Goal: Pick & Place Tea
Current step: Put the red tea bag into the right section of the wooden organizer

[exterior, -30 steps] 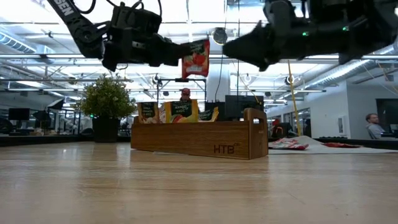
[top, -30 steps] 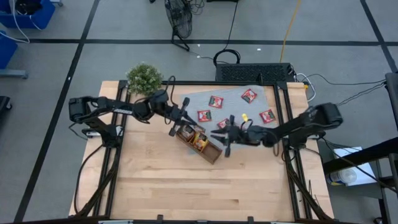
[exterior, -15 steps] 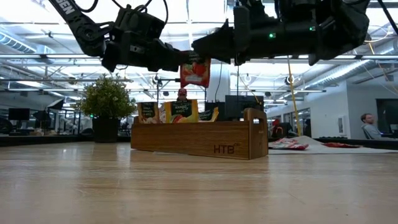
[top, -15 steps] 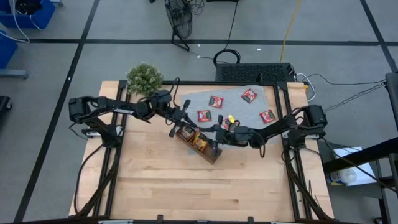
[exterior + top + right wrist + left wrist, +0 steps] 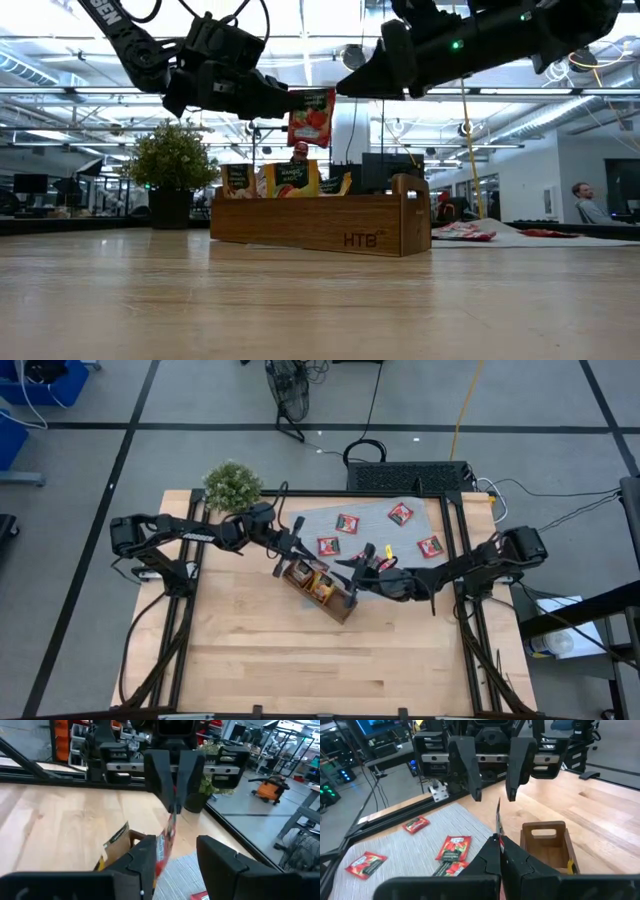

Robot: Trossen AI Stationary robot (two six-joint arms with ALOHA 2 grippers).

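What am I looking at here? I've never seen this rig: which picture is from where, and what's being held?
Two robot arms work at a wooden table. One picture looks straight down, one looks level across the tabletop, and two come from cameras on the wrists. The left gripper has its jaws shut on a red tea sachet, hanging above a wooden tray with sachets inside. The right gripper, jaws open, faces it. More red sachets lie on a grey mat. A potted plant stands at a corner.
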